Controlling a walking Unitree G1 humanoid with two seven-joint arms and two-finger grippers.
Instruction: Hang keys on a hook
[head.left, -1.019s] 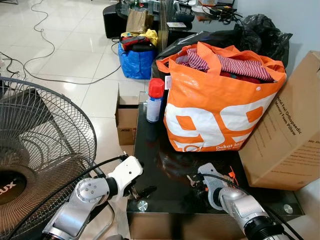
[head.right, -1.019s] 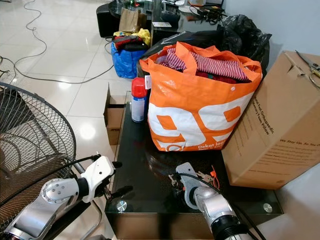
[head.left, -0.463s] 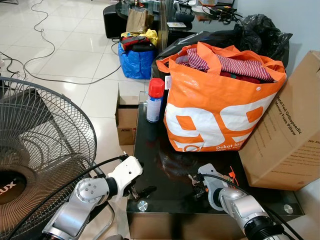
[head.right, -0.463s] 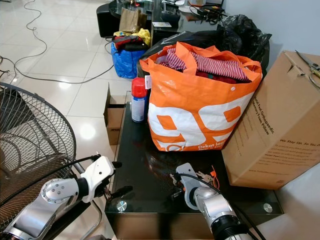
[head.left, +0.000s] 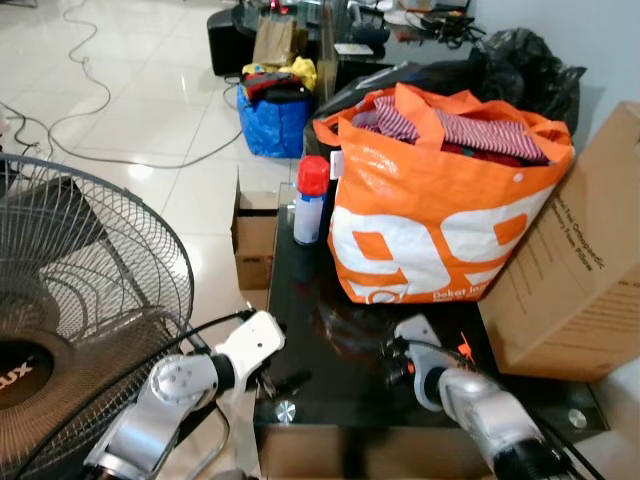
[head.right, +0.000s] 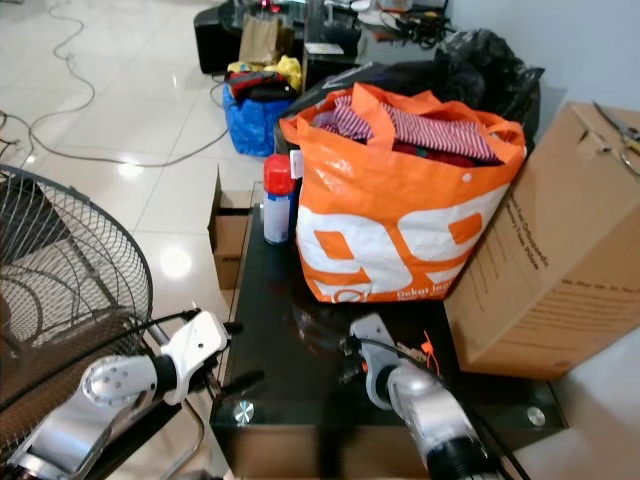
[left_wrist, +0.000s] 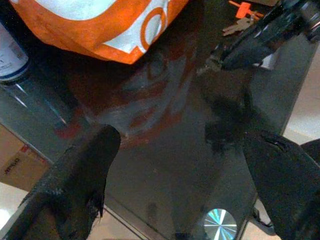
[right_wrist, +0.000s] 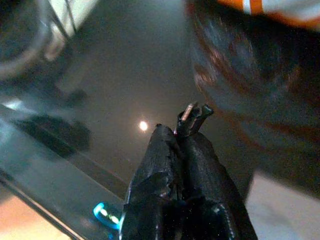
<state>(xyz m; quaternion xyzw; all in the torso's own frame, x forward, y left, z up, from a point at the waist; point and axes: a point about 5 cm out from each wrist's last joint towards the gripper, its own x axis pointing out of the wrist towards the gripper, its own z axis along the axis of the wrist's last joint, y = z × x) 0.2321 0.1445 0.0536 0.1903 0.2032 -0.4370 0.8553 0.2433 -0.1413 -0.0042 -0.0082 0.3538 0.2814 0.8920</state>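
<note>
The right gripper (right_wrist: 186, 131) is clamped on the keys (right_wrist: 192, 116) above the black worktop (head.left: 330, 375). The left gripper (left_wrist: 180, 165) hangs apart nearby.

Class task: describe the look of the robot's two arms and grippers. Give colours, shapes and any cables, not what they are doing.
Both arms are silver metal with rounded joints. The left arm ends in a white wrist housing, and a thin black cable arcs alongside it. The right arm also carries a black cable. Each gripper has two long black fingers; those of the right gripper look rough and matte.
</note>
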